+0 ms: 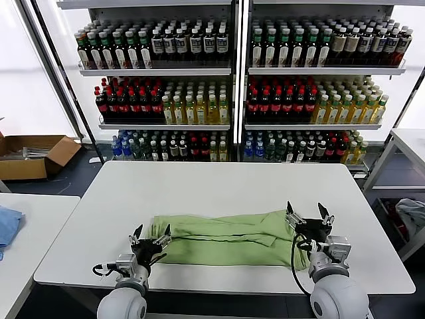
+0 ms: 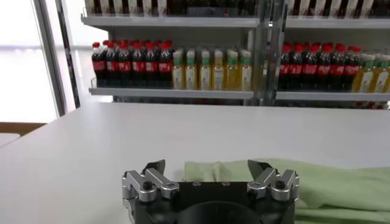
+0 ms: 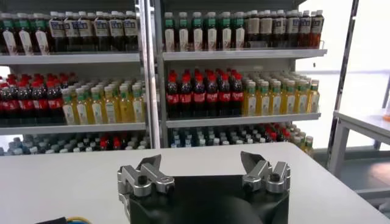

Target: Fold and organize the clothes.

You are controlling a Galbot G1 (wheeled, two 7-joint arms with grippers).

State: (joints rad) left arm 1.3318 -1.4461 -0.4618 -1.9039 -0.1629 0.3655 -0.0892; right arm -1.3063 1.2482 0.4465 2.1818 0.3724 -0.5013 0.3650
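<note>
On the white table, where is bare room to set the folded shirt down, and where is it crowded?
Bare: the table's far half, between the shirt and the shelves' side, plus strips beyond each shirt end. Crowded: the near edge, where the shirt lies with the open left pincer at one end and the open right pincer over the other.

We see a white table [image 1: 219, 193] filling the middle of the frame. Behind it, across the top, stand tall shelves [image 1: 232, 70] packed with rows of bottles [image 1: 163, 106]: dark ones with red caps, yellow ones, and smaller blue-labelled ones lowest down. At the far left, bright daylight comes through a window [image 1: 26, 80], with an open cardboard box [image 1: 33, 156] on the dark floor [image 1: 86, 174] below it. A second white table [image 1: 30, 232] sits at lower left, another [image 1: 405, 149] at right.
</note>
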